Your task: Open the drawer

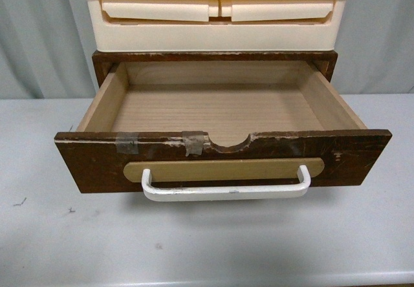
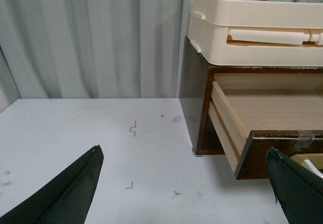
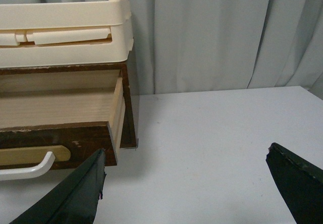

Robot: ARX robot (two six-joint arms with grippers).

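I see the pale bench [image 1: 52, 235] bare in front of the cabinet, grey curtain [image 2: 101, 37] behind. The cream plastic drawers [image 1: 217, 15] sit on top of the brown cabinet. The drawer [image 1: 220, 161] stands pulled far out at centre, its light wood inside showing, white handle [image 1: 226, 192] facing me. My left hand [image 2: 184, 188] and right hand [image 3: 186, 188] both gape wide, holding nothing, one each side of the drawer.
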